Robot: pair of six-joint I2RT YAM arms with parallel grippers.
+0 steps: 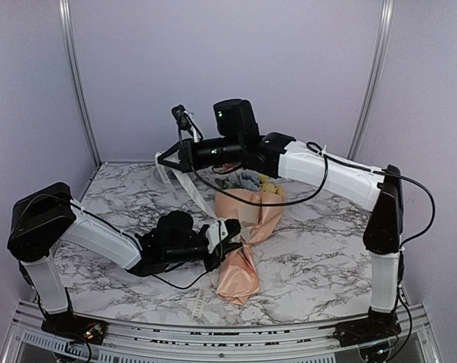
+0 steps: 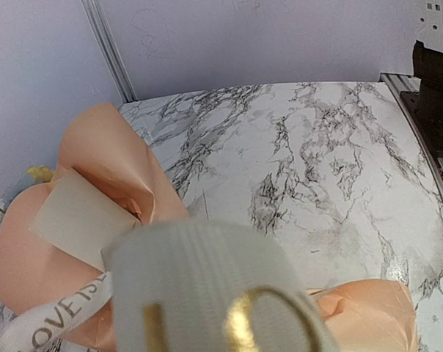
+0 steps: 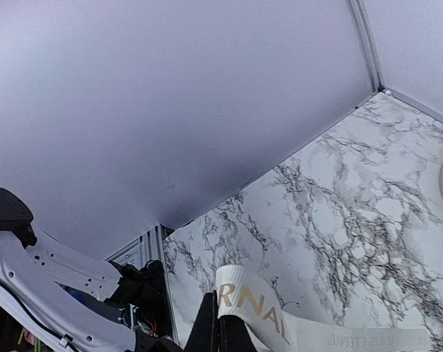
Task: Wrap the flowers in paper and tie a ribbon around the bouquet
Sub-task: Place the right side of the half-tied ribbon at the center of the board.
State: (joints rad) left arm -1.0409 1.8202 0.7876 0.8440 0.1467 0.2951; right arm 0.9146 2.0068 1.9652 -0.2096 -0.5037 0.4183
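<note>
Overhead and left wrist, bouquet with blue flowers

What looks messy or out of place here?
The ribbon looks unfinished: one stretch slants up from the bouquet to the shut right gripper, and a loose end lies by the near edge of the table.

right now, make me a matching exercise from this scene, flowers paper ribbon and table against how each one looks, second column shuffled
Things:
1. flowers
2. paper
3. ribbon
4. table

Looks:
a. peach, wrapped into a cone
b. cream with gold lettering
c. white marble pattern with grey veins
d. blue and yellow, at the cone's wide far end

Pairs: 1-d, 2-a, 3-b, 4-c
</note>
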